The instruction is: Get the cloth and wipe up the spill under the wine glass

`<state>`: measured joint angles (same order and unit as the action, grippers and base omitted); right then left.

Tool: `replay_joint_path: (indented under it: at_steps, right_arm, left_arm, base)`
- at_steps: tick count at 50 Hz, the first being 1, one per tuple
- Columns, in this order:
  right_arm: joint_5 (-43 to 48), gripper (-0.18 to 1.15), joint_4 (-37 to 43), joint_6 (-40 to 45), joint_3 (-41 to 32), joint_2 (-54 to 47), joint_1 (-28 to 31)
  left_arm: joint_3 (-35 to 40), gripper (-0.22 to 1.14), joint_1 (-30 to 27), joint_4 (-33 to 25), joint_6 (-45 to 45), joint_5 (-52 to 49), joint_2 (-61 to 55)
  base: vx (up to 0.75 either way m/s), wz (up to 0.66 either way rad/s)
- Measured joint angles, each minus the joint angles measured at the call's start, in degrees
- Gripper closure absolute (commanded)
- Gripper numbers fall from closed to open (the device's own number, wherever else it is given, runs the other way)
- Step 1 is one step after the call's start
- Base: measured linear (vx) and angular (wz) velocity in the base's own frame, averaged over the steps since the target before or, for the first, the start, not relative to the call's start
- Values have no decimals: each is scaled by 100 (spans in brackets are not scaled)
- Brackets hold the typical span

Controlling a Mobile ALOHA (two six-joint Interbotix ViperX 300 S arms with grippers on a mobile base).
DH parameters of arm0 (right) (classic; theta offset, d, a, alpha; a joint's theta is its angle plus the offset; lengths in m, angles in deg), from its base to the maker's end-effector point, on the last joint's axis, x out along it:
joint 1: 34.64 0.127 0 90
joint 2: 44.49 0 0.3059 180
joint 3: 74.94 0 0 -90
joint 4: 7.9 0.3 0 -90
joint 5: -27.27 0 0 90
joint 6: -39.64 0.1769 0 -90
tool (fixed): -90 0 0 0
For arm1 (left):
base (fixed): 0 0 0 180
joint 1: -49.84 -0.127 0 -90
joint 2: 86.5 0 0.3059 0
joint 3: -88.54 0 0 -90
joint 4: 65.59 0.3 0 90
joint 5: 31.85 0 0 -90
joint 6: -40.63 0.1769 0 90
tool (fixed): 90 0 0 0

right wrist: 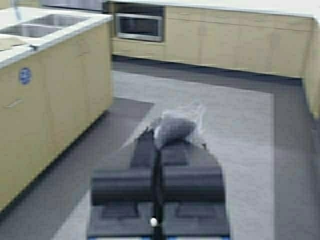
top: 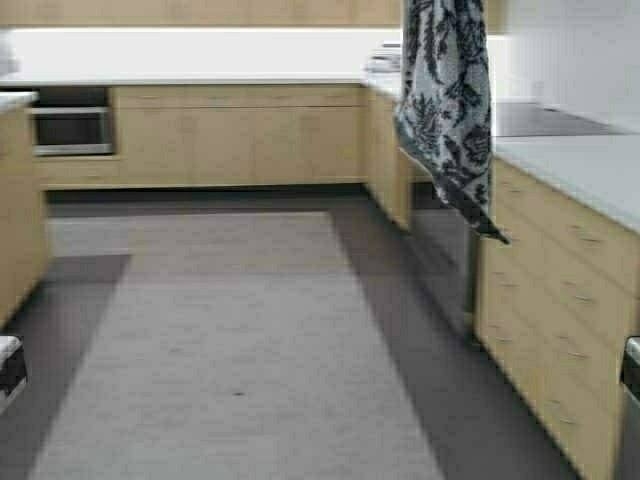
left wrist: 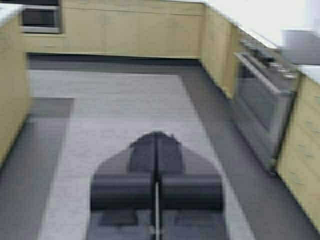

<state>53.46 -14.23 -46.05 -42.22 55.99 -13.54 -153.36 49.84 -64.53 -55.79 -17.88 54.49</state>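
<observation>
I see the cloth (top: 447, 110) hanging limp from the top edge, in front of the right-hand cabinets (top: 560, 300). A pale rug (top: 230, 340) runs down the dark floor, and a built-in oven (top: 70, 128) sits far left.

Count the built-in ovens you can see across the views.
2. One oven sits in the far cabinet wall on the robot's left; a second oven sits below the right-hand counter. Others may be out of view.

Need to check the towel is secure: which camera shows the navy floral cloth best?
The high view: the white cloth with navy floral print hangs full-length beside the pale counter. The right wrist view shows only a bunched bit at the right gripper; the left wrist view shows none.
</observation>
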Motion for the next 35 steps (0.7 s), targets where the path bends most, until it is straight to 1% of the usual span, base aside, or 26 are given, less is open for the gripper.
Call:
replay_joint_path:
  at_steps: [24, 35]
  right_arm:
    - [0, 90, 0, -18, 62, 0, 9]
    - [0, 90, 9, -18, 62, 0, 9]
  left_arm:
    - [0, 89, -9, 0, -53, 0, 26]
    - [0, 89, -9, -9, -35, 0, 26]
  base:
    - [4, 55]
    - [6, 42]
